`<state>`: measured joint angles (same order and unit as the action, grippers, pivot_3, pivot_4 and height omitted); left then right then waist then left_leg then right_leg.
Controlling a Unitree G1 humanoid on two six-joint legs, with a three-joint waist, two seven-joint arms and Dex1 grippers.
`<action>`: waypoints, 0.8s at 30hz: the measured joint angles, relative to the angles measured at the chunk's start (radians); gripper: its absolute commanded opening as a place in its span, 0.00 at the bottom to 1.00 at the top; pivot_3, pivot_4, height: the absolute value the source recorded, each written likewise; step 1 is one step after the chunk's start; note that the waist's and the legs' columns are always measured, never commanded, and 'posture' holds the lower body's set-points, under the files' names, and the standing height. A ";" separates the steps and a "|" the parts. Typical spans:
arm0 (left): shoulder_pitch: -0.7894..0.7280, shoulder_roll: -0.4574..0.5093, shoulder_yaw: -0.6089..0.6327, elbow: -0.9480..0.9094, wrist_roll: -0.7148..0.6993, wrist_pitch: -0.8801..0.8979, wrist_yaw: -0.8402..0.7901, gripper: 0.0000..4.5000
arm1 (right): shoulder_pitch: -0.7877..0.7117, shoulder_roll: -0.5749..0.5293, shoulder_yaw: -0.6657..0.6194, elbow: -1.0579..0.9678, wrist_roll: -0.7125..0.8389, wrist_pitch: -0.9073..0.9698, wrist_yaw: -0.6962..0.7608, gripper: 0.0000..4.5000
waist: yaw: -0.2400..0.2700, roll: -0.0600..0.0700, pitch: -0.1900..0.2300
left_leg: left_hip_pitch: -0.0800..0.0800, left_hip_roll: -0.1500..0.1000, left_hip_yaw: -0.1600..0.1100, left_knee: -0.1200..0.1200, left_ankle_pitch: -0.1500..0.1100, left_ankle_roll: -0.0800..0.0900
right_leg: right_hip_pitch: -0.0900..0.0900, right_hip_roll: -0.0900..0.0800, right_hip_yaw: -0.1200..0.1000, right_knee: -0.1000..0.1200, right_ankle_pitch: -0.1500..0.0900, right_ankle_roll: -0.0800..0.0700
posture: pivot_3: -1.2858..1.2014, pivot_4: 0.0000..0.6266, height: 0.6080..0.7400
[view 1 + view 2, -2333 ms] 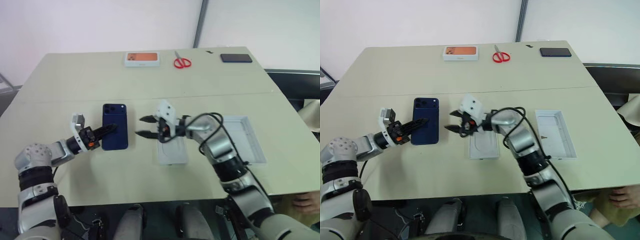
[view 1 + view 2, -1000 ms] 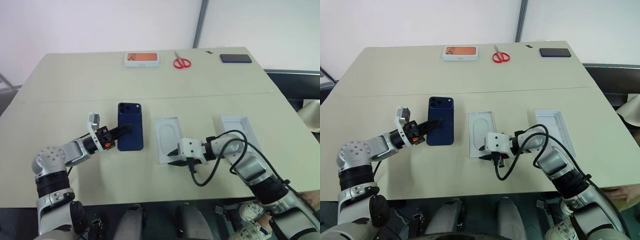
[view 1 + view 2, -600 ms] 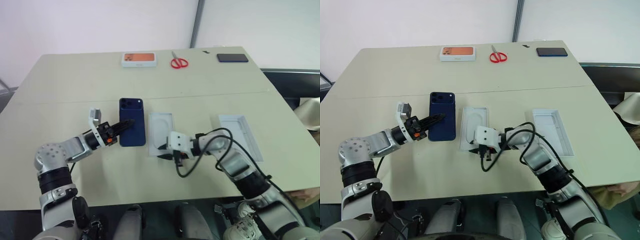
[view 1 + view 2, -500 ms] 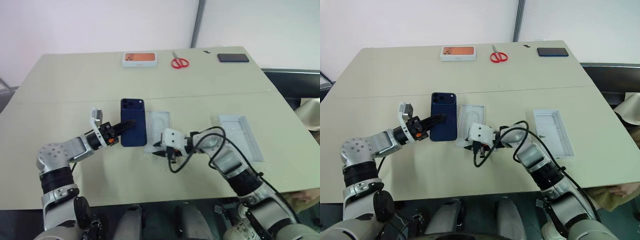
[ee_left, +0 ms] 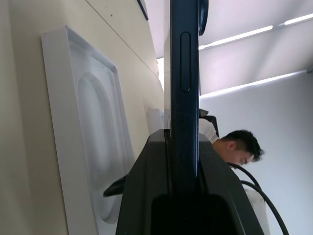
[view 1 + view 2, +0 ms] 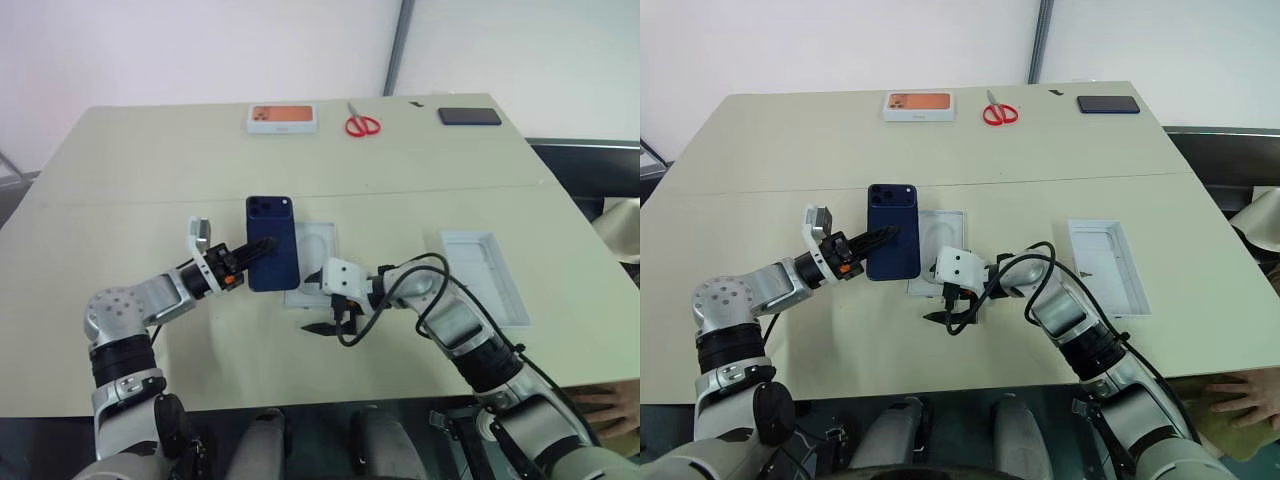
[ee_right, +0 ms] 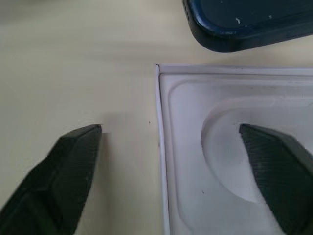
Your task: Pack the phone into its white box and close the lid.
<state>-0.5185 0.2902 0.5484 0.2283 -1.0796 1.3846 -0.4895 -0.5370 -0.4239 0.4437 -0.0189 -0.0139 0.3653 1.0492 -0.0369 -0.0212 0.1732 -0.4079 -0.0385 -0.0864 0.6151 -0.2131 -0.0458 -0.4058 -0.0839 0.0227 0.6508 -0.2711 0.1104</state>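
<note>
The phone (image 6: pixel 272 256), dark navy with its camera bump at the far end, hangs flat just above the table. My left gripper (image 6: pixel 250 250) is shut on its near left edge; the left wrist view shows the phone (image 5: pixel 185 63) edge-on between the black fingers (image 5: pixel 146 186). Just right of it lies the white box (image 6: pixel 318 260) with its moulded insert (image 7: pixel 234 98), its left edge under the phone. My right gripper (image 6: pixel 315 302) stands wide open astride the box's near left corner. The lid (image 6: pixel 485 275) lies open side up further right.
Along the table's far edge sit a white box with an orange picture (image 6: pixel 284 118), red scissors (image 6: pixel 364 124) and a flat black slab (image 6: pixel 469 116). A person's hand (image 6: pixel 610 400) shows past the near right table edge, and a person's head (image 5: pixel 242 147) appears beyond the phone.
The white box has slid left until its edge lies beneath the phone. My right gripper, nearly shut at the box's near edge before, now stands wide open. The left gripper still holds the phone.
</note>
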 measured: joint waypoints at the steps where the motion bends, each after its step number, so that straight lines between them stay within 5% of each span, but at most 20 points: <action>1: 0.000 0.000 -0.004 0.000 0.000 0.000 0.000 0.00 | 0.000 -0.009 -0.006 -0.008 0.002 0.000 0.003 0.99 | 0.001 0.000 0.000 | 0.000 0.000 0.000 0.000 0.000 0.000 | 0.000 0.000 0.000 0.000 0.000 0.000 | 0.52 0.24 1.00; 14: -0.034 -0.044 -0.111 0.063 0.035 -0.070 -0.010 0.00 | 0.035 -0.156 -0.269 0.008 0.147 -0.067 0.020 0.99 | 0.024 -0.001 0.001 | 0.000 -0.001 0.002 0.000 0.000 0.000 | 0.001 0.000 0.000 -0.002 0.000 0.000 | 0.52 0.24 1.00; 23: -0.056 -0.067 -0.196 0.150 0.098 -0.126 -0.051 0.00 | 0.081 -0.160 -0.292 0.024 0.156 -0.090 0.001 0.99 | 0.020 -0.001 0.001 | -0.001 0.000 0.002 0.000 0.000 0.000 | 0.001 0.001 -0.001 -0.001 0.000 0.000 | 0.52 0.24 1.00; 24: -0.057 -0.067 -0.201 0.156 0.099 -0.126 -0.055 0.11 | 0.082 -0.159 -0.291 0.021 0.155 -0.090 -0.003 1.00 | 0.021 -0.001 0.001 | -0.001 0.000 0.002 0.000 0.000 0.000 | 0.001 0.001 -0.001 -0.002 0.000 0.000 | 0.52 0.24 1.00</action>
<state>-0.5758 0.2235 0.3476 0.3844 -0.9806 1.2582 -0.5440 -0.4550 -0.5832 0.1531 0.0019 0.1415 0.2752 1.0466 -0.0164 -0.0222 0.1741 -0.4085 -0.0388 -0.0846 0.6152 -0.2130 -0.0456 -0.4051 -0.0832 0.0221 0.6493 -0.2711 0.1104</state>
